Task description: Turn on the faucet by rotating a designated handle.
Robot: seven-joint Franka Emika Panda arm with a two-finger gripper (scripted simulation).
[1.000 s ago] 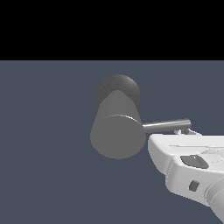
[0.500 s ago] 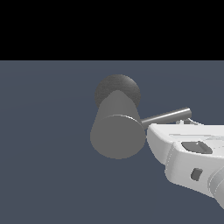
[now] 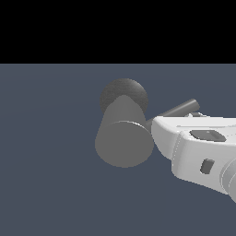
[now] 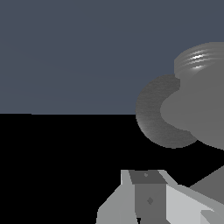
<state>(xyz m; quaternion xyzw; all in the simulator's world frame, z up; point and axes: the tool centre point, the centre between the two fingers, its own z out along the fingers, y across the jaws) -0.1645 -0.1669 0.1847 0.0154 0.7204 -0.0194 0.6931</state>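
Looking across the exterior view, the faucet (image 3: 123, 138) sits near the middle of the scene as a thick matte grey cylinder, its flat round end face turned toward the camera and its darker speckled round base showing behind and above it. From the cylinder's right side the handle (image 3: 177, 109), a thin straight grey rod, sticks out toward the exterior view's right and tilts upward toward its far tip. Coming in from the exterior view's lower right, the white glossy end effector (image 3: 159, 126) lies just beside the cylinder and right under the rod, its front edge seeming to meet the rod close to where the rod leaves the cylinder; whether it truly touches cannot be told. Its fingers are hidden behind its own body here, so whether it is open or closed cannot be told. Everything stands against a plain blue-grey floor (image 3: 46, 161). Turning to the wrist view, the faucet (image 4: 192, 111) fills one side of the picture, very close, with its speckled round base and smooth grey body overlapping. One grey finger (image 4: 146, 192) of the end effector shows in front of the camera; its partner is not seen.
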